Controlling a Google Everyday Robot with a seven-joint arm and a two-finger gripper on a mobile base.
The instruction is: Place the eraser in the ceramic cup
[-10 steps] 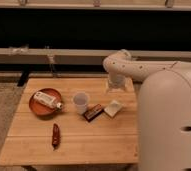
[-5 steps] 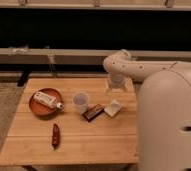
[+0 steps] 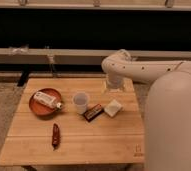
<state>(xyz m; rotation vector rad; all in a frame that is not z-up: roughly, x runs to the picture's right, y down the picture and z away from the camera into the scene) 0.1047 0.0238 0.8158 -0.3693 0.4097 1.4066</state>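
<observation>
The ceramic cup [image 3: 80, 102] is small, plain and white, and stands upright near the middle of the wooden table [image 3: 89, 142]. A small white block [image 3: 112, 107], apparently the eraser, lies on the table to the right of the cup. The gripper [image 3: 114, 88] hangs from the white arm over the table's far right part, just behind the white block and above it. It holds nothing that I can see.
A reddish-brown round plate [image 3: 39, 106] with a white tube [image 3: 46, 100] on it sits left of the cup. A dark wrapped bar [image 3: 92, 113] lies between the cup and the white block. A thin red-brown object [image 3: 54, 136] lies at the front left. The robot's white body [image 3: 176, 125] fills the right side.
</observation>
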